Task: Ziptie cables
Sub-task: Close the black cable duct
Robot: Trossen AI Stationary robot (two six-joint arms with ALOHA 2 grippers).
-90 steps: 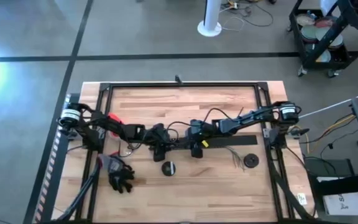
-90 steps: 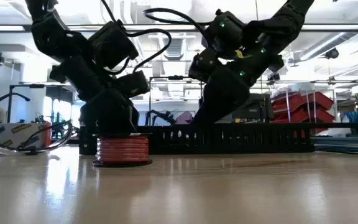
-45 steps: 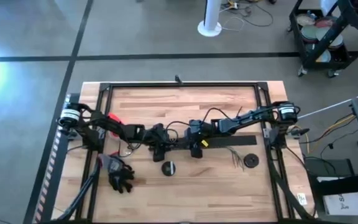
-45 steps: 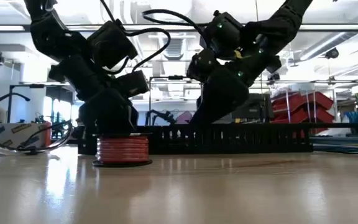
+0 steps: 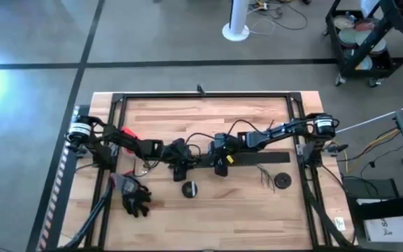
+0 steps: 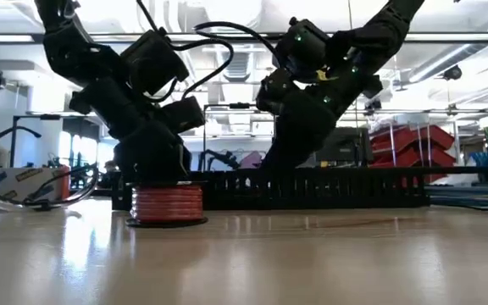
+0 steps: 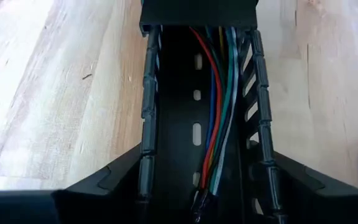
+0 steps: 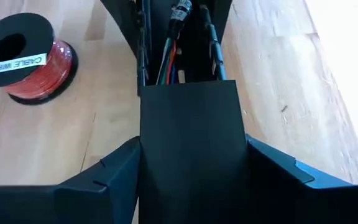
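Coloured insulated wires (image 7: 213, 118) lay inside the black comb-toothed plastic duct (image 7: 197, 134) mid-table. Left gripper (image 5: 181, 155) straddled its walls, wide open, likely steadying; right gripper (image 5: 219, 153) straddled the flat black lid (image 8: 191, 143), grip unclear. No ziptie visible.

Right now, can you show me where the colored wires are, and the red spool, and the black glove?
colored wires (image 7: 215, 118), left wrist view, middle of the bundle inside the black duct.
red spool (image 8: 27, 62), right wrist view, its black top face.
black glove (image 5: 136, 198), high view, the palm.
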